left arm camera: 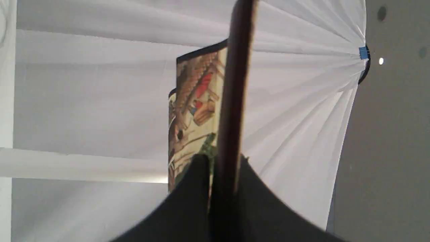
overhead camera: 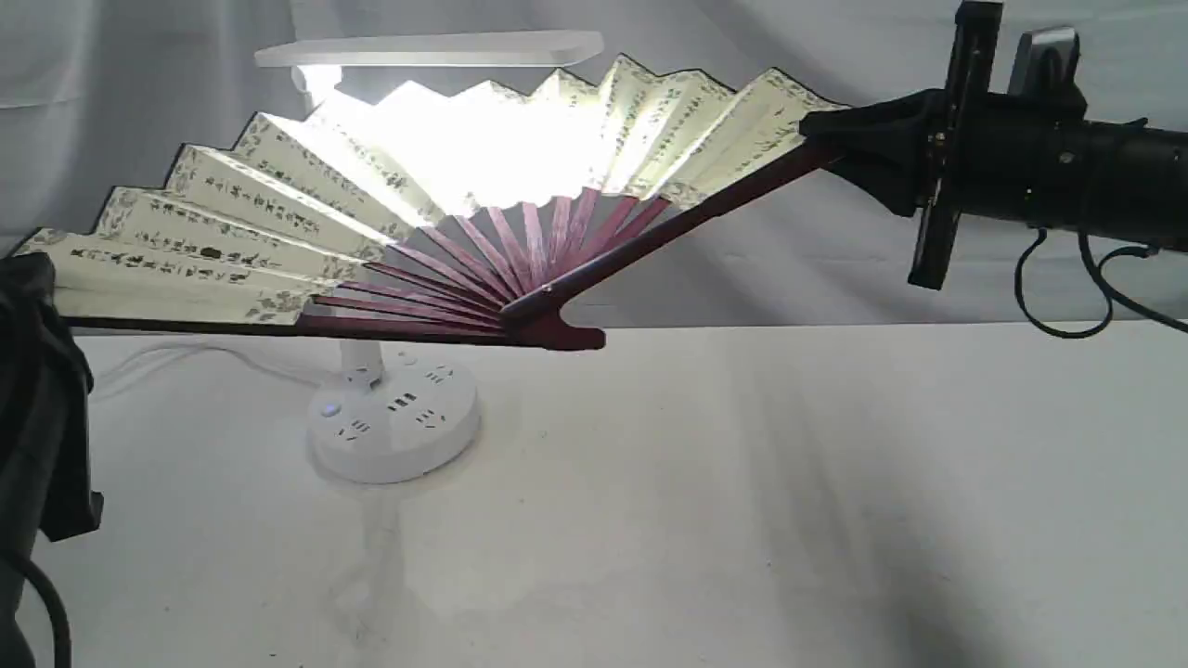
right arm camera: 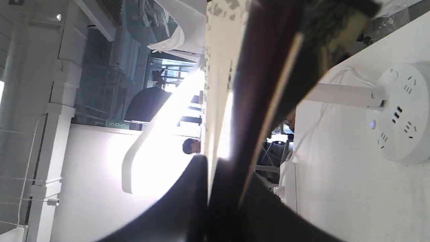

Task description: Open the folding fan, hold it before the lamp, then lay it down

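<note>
The folding fan (overhead camera: pixel 278 218) is spread wide and held upright above the white table, its cream leaf glowing where the lit lamp head (overhead camera: pixel 427 48) shines behind it. The lamp's round socket base (overhead camera: pixel 394 422) stands below and to the left of the fan's pivot (overhead camera: pixel 548 320). My left gripper (overhead camera: pixel 32 278) is shut on the left maroon guard (left arm camera: pixel 233 101) at the far left. My right gripper (overhead camera: pixel 840 139) is shut on the right guard (right arm camera: pixel 258 101) at the upper right. In the right wrist view the lamp base (right arm camera: pixel 401 114) and bright head (right arm camera: pixel 158 158) show past the fan (right arm camera: pixel 220 67).
The white table (overhead camera: pixel 742 482) stretches in front of and to the right of the lamp. A white cloth backdrop (overhead camera: pixel 139 83) hangs behind. The lamp's white cord (overhead camera: pixel 176 357) trails left on the table. A black cable (overhead camera: pixel 1067 297) hangs under the right arm.
</note>
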{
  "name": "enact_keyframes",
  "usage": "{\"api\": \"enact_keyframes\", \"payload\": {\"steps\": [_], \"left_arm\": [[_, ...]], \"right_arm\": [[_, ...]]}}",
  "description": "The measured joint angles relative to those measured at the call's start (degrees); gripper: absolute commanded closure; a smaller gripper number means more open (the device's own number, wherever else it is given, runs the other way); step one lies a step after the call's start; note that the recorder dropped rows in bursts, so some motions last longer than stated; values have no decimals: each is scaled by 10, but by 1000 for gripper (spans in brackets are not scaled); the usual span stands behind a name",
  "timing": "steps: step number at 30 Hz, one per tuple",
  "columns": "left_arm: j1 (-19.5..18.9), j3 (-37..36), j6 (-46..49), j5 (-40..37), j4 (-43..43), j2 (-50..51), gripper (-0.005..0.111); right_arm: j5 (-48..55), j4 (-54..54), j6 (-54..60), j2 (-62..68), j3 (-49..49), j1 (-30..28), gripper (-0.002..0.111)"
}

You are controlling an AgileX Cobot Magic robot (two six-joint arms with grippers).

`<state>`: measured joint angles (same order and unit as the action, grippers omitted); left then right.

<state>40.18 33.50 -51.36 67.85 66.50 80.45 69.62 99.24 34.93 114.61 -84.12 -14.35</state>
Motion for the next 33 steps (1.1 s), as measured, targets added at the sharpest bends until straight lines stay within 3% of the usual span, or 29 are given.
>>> {"api": "enact_keyframes", "payload": {"steps": [16, 33], "left_arm": [[-1, 0, -27, -85, -6, 40, 107], [-1, 41, -143, -113, -74, 164, 107]], "right_arm": [[-1, -60, -21, 5, 0, -2, 108], [11, -83, -5, 33, 76, -93, 108]]}}
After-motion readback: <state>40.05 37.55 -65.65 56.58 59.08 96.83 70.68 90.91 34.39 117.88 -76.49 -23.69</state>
